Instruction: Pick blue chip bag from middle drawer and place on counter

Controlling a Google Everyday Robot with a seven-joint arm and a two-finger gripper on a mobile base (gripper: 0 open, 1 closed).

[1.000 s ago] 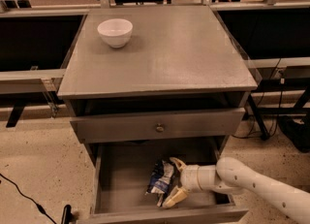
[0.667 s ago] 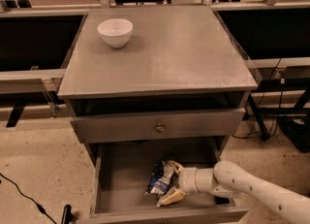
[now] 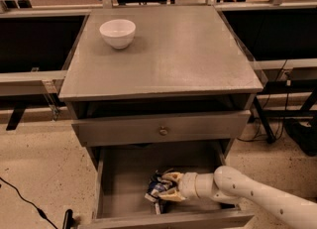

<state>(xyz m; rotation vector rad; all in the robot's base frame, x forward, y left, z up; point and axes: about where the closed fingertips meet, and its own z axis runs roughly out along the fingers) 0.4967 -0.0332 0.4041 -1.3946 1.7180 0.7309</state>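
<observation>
The blue chip bag (image 3: 154, 189) lies crumpled on the floor of the open middle drawer (image 3: 124, 178), near its front wall. My gripper (image 3: 167, 187) reaches into the drawer from the right. Its two tan fingers (image 3: 172, 177) sit above and below the bag's right side and are closing onto it. The bag still rests on the drawer floor. The grey counter (image 3: 173, 54) is above, with a white bowl (image 3: 118, 32) at its back left.
The closed upper drawer front with a brass knob (image 3: 162, 130) overhangs the back of the open drawer. My white arm (image 3: 257, 196) crosses the drawer's right wall. A black cable (image 3: 25, 203) lies on the floor at the left.
My gripper has moved a little left and deeper onto the bag, and its fingers have drawn closer together around it. The bag has shifted slightly left.
</observation>
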